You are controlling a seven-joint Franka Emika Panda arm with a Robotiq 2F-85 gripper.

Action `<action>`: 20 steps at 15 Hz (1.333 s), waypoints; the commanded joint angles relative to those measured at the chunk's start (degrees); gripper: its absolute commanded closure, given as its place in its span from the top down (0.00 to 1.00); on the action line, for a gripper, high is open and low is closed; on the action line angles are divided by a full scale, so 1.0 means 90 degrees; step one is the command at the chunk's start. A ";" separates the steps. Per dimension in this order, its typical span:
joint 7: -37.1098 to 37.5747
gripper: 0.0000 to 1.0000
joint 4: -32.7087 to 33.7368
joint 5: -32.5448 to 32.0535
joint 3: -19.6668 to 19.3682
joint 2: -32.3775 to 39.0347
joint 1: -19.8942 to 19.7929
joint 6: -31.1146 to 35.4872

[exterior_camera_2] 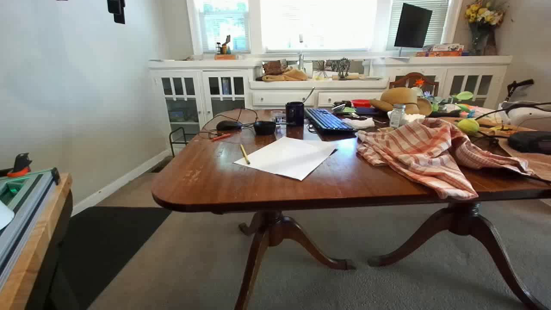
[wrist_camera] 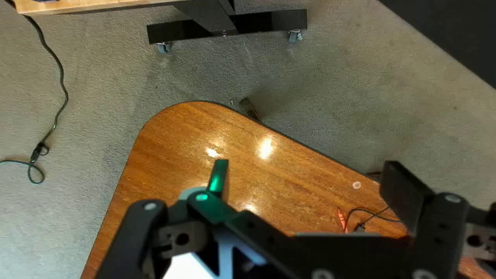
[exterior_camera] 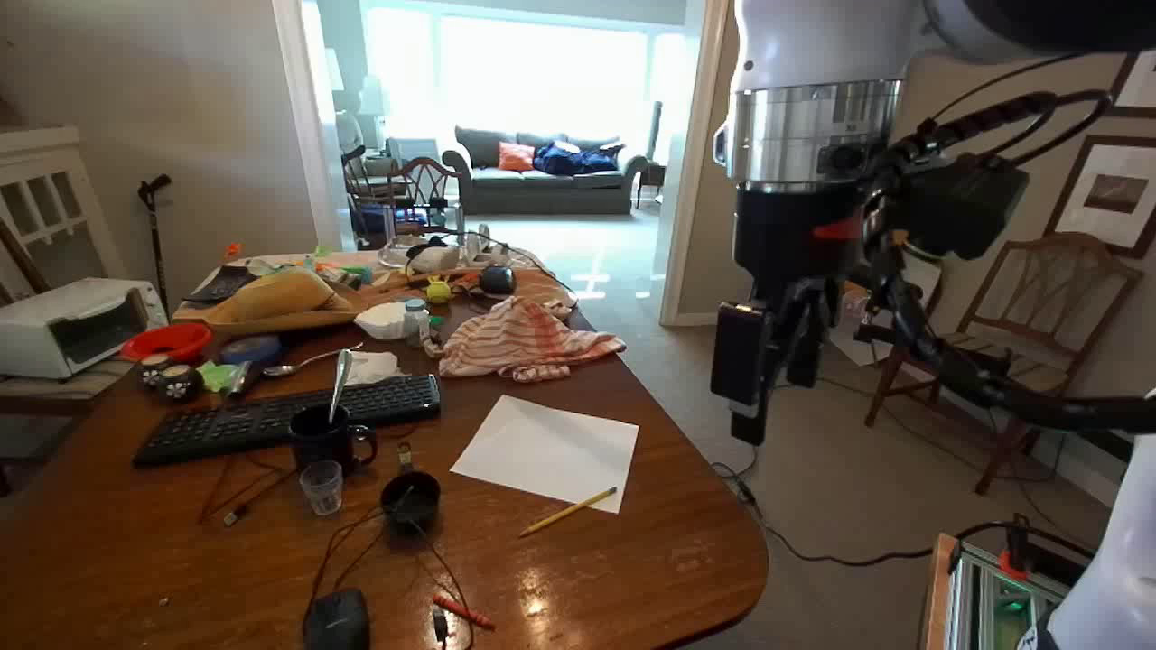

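Paper (exterior_camera: 542, 451), white, flat on the wooden table (exterior_camera: 659, 569) near its rounded end in both exterior views. Over one corner and in the way there, a yellow pencil (exterior_camera: 567, 512), eraser end on the paper, tip out on bare wood.

Gripper (wrist_camera: 310, 182) pointing down, raised above the tabletop and well apart from the paper, with jaws spread wide; past them in the wrist view, polished wood and gray carpet (wrist_camera: 329, 97).

Near the paper but apart from it, a rumpled striped cloth (exterior_camera: 533, 338), reaching the table's edge in an exterior view. On another side, a tighter cluster: a small black cup (exterior_camera: 411, 513) with a handle, a clear cup (exterior_camera: 322, 490), and a dark mug (exterior_camera: 312, 440) with a metal utensil (exterior_camera: 340, 388) leaning in it, just in front of a black keyboard (exterior_camera: 226, 429). Draped by the small black cup, thin cables (wrist_camera: 362, 210), trailing toward a computer mouse (exterior_camera: 337, 623); beside them, a red crayon (exterior_camera: 463, 611).

Farther along the table, a glass jar (exterior_camera_2: 397, 115), a tan hat (exterior_camera_2: 400, 95), a yellow-green ball (exterior_camera_2: 468, 126) and a red bowl (exterior_camera: 167, 341), among small items too jumbled to sort. On the carpet, a black cord (exterior_camera: 849, 561), stretching from beside the table toward a wood-edged stand (exterior_camera_2: 38, 232). Beyond the gripper, near the wall, a wooden chair (exterior_camera: 1034, 366).
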 commanded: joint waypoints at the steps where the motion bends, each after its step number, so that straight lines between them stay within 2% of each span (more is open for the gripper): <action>1: 0.0016 1.00 0.0010 -0.0019 -0.0030 0.0010 0.0036 -0.0009; 10: 0.0016 1.00 0.0010 -0.0019 -0.0030 0.0010 0.0036 -0.0009; 15: -0.1998 1.00 0.0081 -0.0556 -0.0458 0.0404 0.0231 0.0632; 20: -0.4052 1.00 0.0125 -0.0820 -0.1156 0.1163 0.0306 0.1799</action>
